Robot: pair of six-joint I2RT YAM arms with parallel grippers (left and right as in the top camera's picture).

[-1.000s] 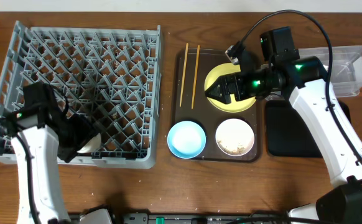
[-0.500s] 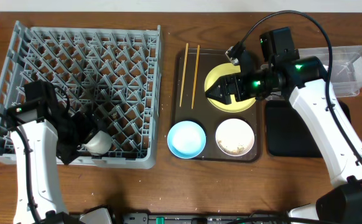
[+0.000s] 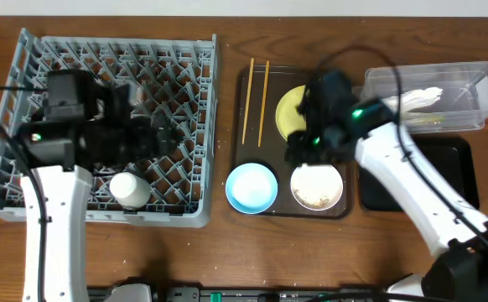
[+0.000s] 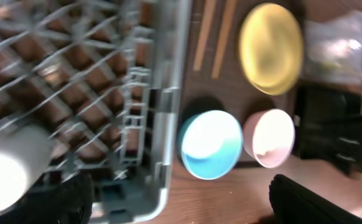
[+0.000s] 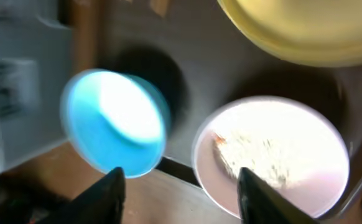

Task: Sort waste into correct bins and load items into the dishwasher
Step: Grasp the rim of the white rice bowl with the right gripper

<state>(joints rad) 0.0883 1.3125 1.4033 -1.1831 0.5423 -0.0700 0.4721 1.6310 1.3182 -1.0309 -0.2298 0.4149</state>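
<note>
Overhead, we look straight down on the whole table (image 3: 227, 252). Our left wrist view looks down past the grey dish rack (image 4: 137, 93); our right hangs closer. All three share the light blue bowl (image 3: 251, 186) and white bowl (image 3: 317, 185)

Both wrist views are pretty smeared. Right arm (image 3: 395, 164) hides half the yellow plate (image 3: 288, 109); crumbs (image 5: 255, 152) in the white bowl (image 5: 311, 186) are mush.

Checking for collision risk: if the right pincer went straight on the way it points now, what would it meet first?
Likely the brown tray between the blue bowl and the white bowl; one finger may clip the white bowl's rim. Depth is unclear.
</note>
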